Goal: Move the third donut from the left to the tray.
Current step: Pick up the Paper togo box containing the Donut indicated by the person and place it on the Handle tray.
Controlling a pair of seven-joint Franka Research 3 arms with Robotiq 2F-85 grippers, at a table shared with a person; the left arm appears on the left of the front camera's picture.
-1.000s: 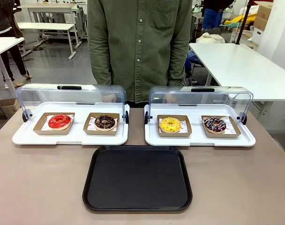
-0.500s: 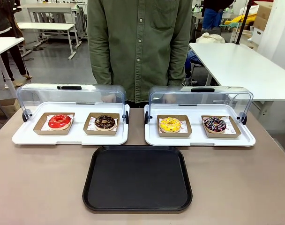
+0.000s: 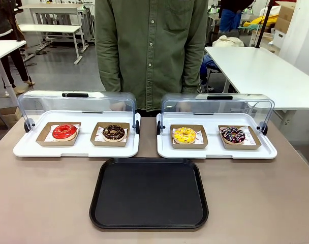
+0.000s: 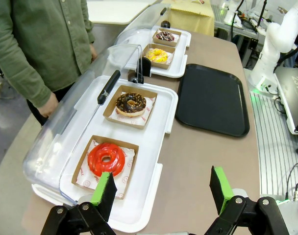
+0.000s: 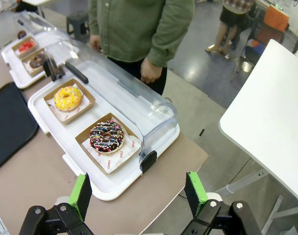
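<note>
My right claw (image 5: pixel 138 193) hangs wide and empty. Just ahead of it sits a sprinkled chocolate donut (image 5: pixel 107 135). Past that is the third donut (image 5: pixel 67 98), yellow, in its brown holder on the same white lidded tray (image 5: pixel 65 131). The black tray (image 5: pixel 9 122) lies on the surface (image 5: pixel 36 166) farther left. My left claw (image 4: pixel 162 188) gapes wide too, holding nothing, with a red donut (image 4: pixel 106 159) just ahead.

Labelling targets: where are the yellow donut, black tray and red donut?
yellow donut (image 3: pixel 178 135), front view, icing left of hole.
black tray (image 3: pixel 149 195), front view, bare floor.
red donut (image 3: pixel 58 133), front view, icing left of hole.
</note>
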